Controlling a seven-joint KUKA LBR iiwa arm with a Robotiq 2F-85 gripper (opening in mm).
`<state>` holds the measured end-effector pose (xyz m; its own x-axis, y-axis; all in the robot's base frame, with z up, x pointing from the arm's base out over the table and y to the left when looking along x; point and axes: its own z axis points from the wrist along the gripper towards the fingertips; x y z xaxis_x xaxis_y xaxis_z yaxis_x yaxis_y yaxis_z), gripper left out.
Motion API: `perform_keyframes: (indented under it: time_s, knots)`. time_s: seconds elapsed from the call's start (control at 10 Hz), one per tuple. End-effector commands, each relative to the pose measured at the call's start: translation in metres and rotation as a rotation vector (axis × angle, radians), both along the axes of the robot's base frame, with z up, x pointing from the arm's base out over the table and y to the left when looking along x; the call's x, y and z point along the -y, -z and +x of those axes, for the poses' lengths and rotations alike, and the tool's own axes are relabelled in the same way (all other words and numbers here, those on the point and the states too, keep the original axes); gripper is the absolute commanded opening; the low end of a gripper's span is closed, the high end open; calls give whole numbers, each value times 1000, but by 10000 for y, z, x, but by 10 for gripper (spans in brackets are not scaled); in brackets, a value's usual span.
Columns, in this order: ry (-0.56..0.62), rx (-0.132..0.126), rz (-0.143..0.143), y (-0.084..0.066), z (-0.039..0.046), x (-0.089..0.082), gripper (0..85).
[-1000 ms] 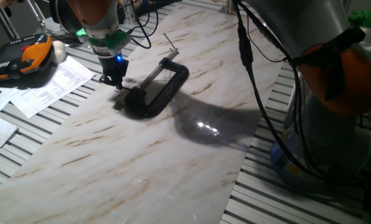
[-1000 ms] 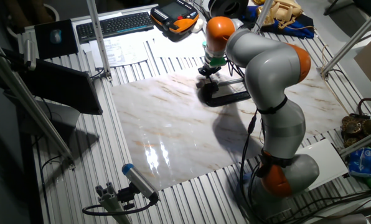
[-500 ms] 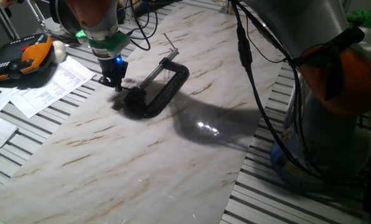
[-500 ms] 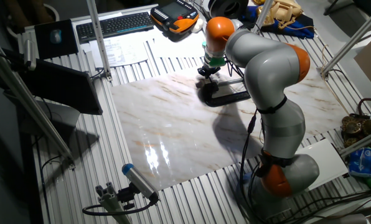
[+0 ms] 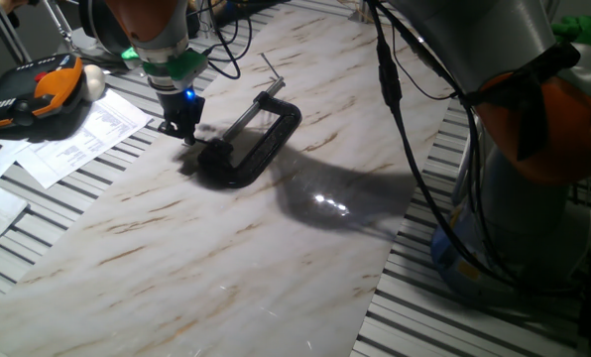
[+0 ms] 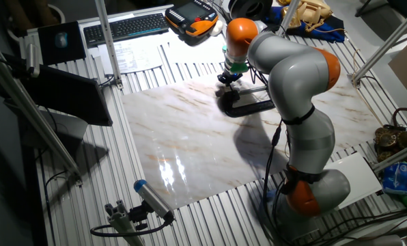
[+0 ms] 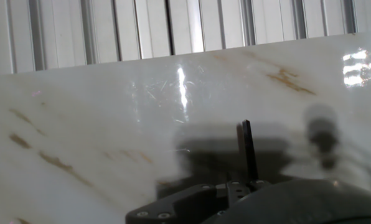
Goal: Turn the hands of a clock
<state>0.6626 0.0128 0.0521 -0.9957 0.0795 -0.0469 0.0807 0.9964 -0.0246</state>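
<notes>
There is a black C-clamp (image 5: 284, 127) with a silver screw rod (image 5: 244, 121), lying flat on the marble slab (image 5: 226, 258). It also shows in the other fixed view (image 6: 250, 107). My gripper (image 5: 187, 133) points down just left of the clamp's rounded end, close above the slab; it also shows in the other fixed view (image 6: 226, 81). In the hand view a thin dark pin (image 7: 246, 149) stands up from a black body (image 7: 266, 202) at the bottom edge. My fingers look close together, but I cannot tell whether they hold the pin.
An orange and black pendant (image 5: 43, 91) and printed papers (image 5: 82, 134) lie left of the slab. A keyboard (image 6: 125, 26) is at the back. My arm's base (image 6: 306, 184) and black cables (image 5: 405, 149) stand on the slab's right side. Ribbed metal table (image 5: 414, 317) surrounds it.
</notes>
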Motion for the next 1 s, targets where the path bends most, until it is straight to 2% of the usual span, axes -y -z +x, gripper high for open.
perform_keyframes:
  time_s: [0.0, 0.4, 0.9]
  knots:
    - [0, 0, -1, 0, -1, 2, 0]
    - [-3, -4, 2, 13, 4, -7, 0]
    - [-12, -5, -10, -8, 2, 73, 0]
